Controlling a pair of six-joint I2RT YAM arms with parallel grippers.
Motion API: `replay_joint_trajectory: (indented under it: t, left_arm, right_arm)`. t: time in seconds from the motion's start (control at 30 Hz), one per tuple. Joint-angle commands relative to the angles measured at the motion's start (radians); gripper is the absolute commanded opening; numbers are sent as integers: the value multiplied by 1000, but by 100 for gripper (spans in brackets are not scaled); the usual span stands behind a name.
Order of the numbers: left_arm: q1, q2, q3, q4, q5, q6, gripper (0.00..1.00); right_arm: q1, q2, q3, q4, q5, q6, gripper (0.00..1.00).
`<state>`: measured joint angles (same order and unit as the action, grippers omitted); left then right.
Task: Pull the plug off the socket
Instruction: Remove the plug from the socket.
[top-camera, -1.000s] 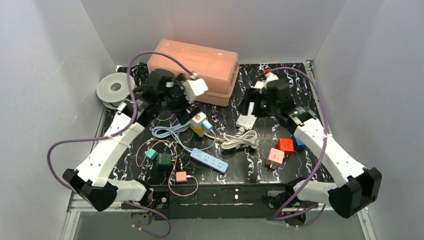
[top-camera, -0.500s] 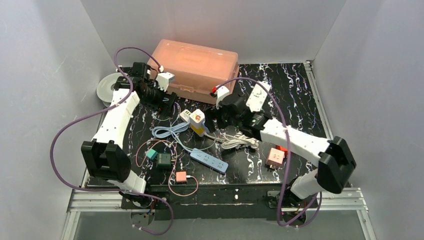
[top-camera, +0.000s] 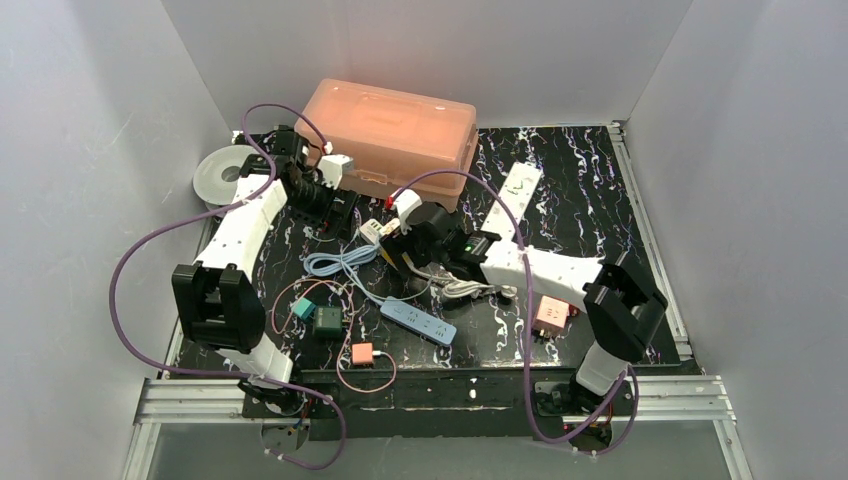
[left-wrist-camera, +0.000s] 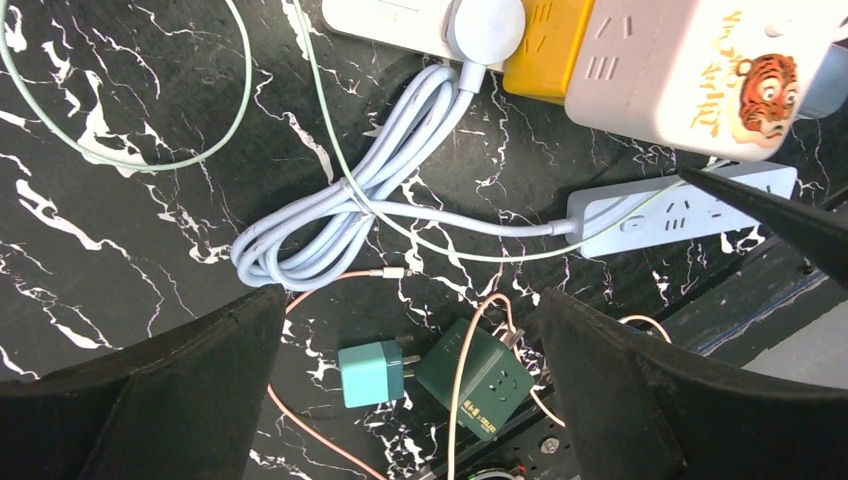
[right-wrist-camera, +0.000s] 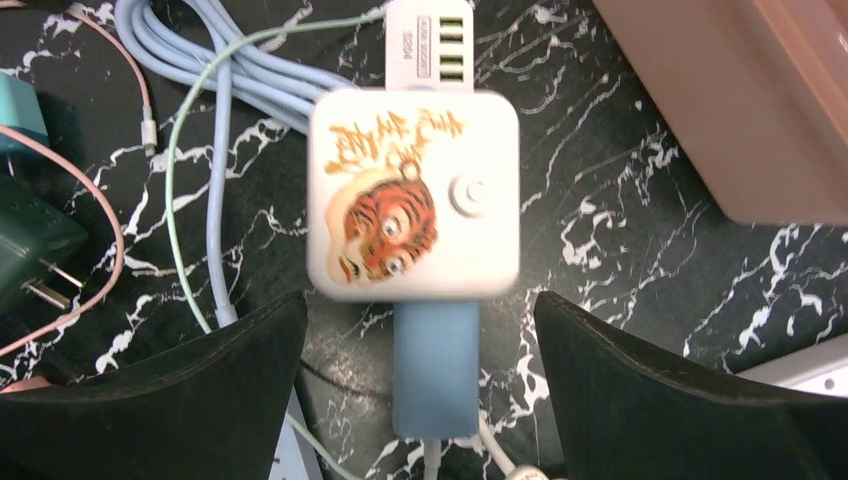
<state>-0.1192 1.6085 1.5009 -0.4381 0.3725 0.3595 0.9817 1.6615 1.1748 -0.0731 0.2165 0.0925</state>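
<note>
A white cube socket with a tiger picture (right-wrist-camera: 413, 195) lies on the black marbled table. A blue plug (right-wrist-camera: 435, 365) sticks into its near side, with a white cord running from it. A white USB strip (right-wrist-camera: 428, 45) joins the cube's far side. My right gripper (right-wrist-camera: 420, 400) is open above the blue plug, one finger on each side, not touching it. My left gripper (left-wrist-camera: 410, 390) is open and empty over a teal charger (left-wrist-camera: 372, 372) and a dark green cube (left-wrist-camera: 475, 378). The tiger cube shows at the upper right of the left wrist view (left-wrist-camera: 700, 70). In the top view my right gripper (top-camera: 400, 240) covers most of the cube.
An orange plastic box (top-camera: 395, 125) stands at the back and a white spool (top-camera: 225, 172) at the back left. A light blue power strip (top-camera: 418, 322), its bundled cable (left-wrist-camera: 350, 210), a pink cube (top-camera: 550, 315), a pink charger (top-camera: 362, 352) and a white strip (top-camera: 520, 190) lie around.
My right arm has swung left and now hovers over the tiger cube and blue plug. My left gripper has moved a little to the left. Both are still open.
</note>
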Motion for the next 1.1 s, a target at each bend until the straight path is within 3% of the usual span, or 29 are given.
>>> replay_joint_trajectory:
  t: [0.0,0.3,0.63,0.8,0.83,0.9,1.07]
  left_arm:
    - [6,-15,-48,-43,6,-22,98]
    - [7,-36,-65,-36,22,16,98]
    - [9,-48,-45,-27,57,12,98]
    - [10,-59,-56,-17,69,12,98]
    - [10,-60,-59,-16,76,16,98]
    - [10,-63,-63,-14,91,20,98]
    - [9,-56,-59,-1,115,-6,98]
  right_arm:
    - [21,34,82,89,57,-65,92]
    - [21,143,101,87,82,-91,92]
    - [2,187,104,97,-4,-62,93]
    - [-15,175,117,82,-47,-56,68]
    - [-19,166,115,77,-47,-42,69]
    - [-21,141,112,43,-48,-26,82]
    - [-24,0,9,104,-67,-8,86]
